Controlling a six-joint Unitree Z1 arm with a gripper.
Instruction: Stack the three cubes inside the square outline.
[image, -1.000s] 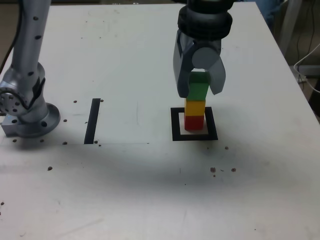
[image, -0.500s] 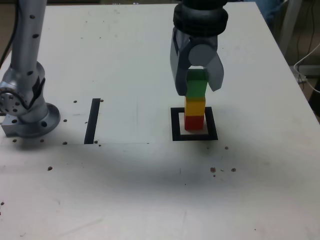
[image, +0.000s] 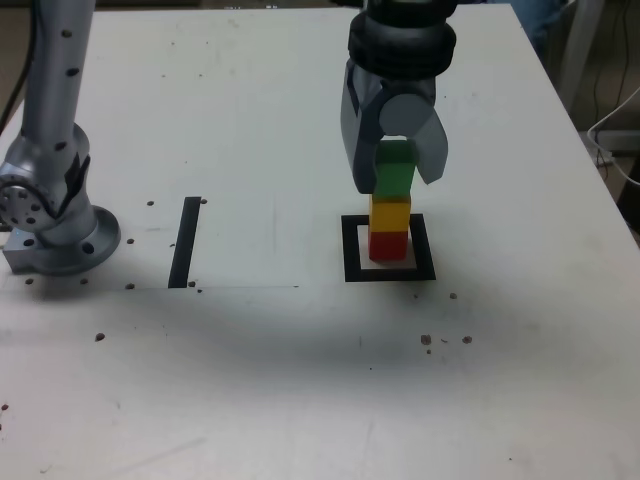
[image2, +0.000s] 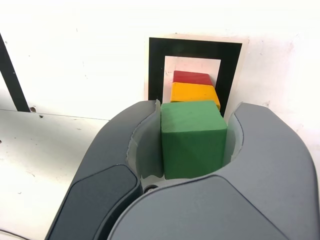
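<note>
Straddling the green cube (image2: 192, 137), the gripper (image2: 195, 145) fills the near part of the wrist view, its grey fingers (image2: 142, 142) curving round both sides of the block; whether the pads press the cube or stand a hair off it cannot be told, as a thin dark seam shows on each side; beyond the fingertips the yellow cube (image2: 194, 92) and the red cube (image2: 192, 77) peek out one past the other, inside the square outline (image2: 156, 70), whose black frame is partly covered by the fingers; a straight black strip (image2: 10, 75) runs off at the picture's edge. The exterior view alone shows the stack upright: red cube (image: 388, 245) lowest within the square outline (image: 350, 250), yellow cube (image: 390, 214) on it, green cube (image: 396, 176) on top between the fingers of the gripper (image: 394, 180), its top face visible between them; farther to the exterior view's left lie the black strip (image: 185, 242) and the arm's base (image: 55, 225) on the white table (image: 300, 380), well apart from the fingers.
</note>
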